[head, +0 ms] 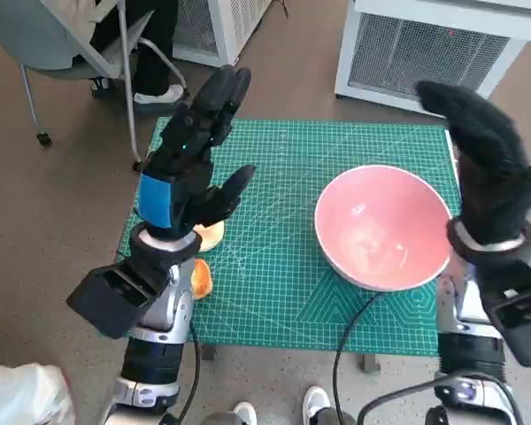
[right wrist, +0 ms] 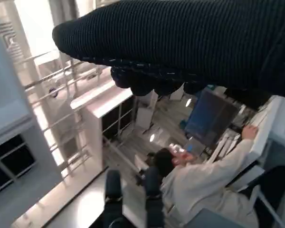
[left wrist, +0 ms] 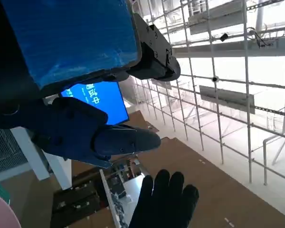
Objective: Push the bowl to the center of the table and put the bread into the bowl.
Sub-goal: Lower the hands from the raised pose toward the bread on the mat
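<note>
Both arms are raised above the surface point(head: 274, 292), which carries a green cutting mat. The left robot hand point(head: 190, 168) hangs in the air with fingers spread and holds nothing; the right robot hand point(head: 482, 164), in its glove, is also lifted and empty, fingers loosely extended. The pink bowl point(head: 382, 227) sits on the right part of the mat, near the right edge and not yet centered. The bread point(head: 208, 237), an orange-tan piece, lies on the left side of the mat, mostly hidden under the left robot hand and wrist; a second orange bit shows just below it. Neither robot hand touches anything. Risks as judged: the bowl is light-looking and round-bottomed, so a high or fast push from the right robot hand could tip or spin it, or overshoot center. The bread is near the left edge, so a clumsy grab could knock it off. Wrist views show mostly the room, no help for aiming.
</note>
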Motion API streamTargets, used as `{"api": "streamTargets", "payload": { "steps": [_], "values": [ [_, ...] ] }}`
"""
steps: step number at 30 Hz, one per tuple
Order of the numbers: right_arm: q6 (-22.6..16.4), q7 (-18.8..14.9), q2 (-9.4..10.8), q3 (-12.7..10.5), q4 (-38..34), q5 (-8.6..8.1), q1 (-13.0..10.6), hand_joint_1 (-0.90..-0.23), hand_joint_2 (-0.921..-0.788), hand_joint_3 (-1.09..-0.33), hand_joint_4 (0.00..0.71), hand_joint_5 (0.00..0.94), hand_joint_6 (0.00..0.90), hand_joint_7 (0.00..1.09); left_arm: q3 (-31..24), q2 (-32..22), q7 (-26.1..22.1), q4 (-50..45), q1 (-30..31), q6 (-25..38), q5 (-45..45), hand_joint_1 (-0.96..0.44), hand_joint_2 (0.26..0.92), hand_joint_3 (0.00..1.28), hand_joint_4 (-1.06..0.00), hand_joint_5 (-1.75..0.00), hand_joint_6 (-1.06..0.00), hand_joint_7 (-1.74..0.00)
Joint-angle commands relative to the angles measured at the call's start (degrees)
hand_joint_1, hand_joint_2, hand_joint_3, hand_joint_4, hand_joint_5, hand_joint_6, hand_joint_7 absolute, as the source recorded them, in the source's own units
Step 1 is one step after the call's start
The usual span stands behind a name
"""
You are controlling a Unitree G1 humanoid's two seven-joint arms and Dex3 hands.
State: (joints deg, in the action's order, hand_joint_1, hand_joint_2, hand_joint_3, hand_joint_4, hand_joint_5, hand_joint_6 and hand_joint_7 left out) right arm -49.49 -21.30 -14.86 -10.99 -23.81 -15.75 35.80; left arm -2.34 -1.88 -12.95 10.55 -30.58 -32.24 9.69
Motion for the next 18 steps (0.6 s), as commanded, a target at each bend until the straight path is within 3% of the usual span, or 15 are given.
{"api": "streamTargets", "payload": {
  "steps": [1,4,9,18],
  "values": [
    [-0.75,1.14,-1.61,-3.7,-4.64,-0.79,-2.66,-0.578,-0.921,-0.798,0.264,0.002,0.088,0.36,-0.79,-0.04,0.35,0.0,0.45,-0.34,0.45,-0.43,0.921,0.33,-0.4,-0.01,-0.5,-0.03],
    [-1.68,1.77,-2.59,-5.88,-8.38,-0.8,-2.58,-0.58,-0.921,-0.79,0.269,0.004,0.088,0.37,-1.09,-0.04,0.55,0.04,0.64,-0.49,0.29,-0.43,0.921,0.33,-0.4,-0.01,-0.5,-0.03],
    [-3.65,5.72,-4.61,-9.43,-17.23,1.63,-2.12,-0.574,-0.921,-0.791,0.27,0.004,0.089,0.38,-1.59,0.06,0.54,0.47,0.91,-0.76,0.51,-0.42,0.921,0.33,-0.41,-0.01,-0.5,-0.03],
    [-3.54,13.76,-7.18,-10.97,-33.45,6.09,-0.01,-0.553,-0.921,-0.846,0.258,0.001,0.075,0.4,-1.8,0.52,1.12,1.03,1.06,-1.0,0.03,-0.42,0.921,0.33,-0.42,-0.01,-0.51,-0.03]
  ]
}}
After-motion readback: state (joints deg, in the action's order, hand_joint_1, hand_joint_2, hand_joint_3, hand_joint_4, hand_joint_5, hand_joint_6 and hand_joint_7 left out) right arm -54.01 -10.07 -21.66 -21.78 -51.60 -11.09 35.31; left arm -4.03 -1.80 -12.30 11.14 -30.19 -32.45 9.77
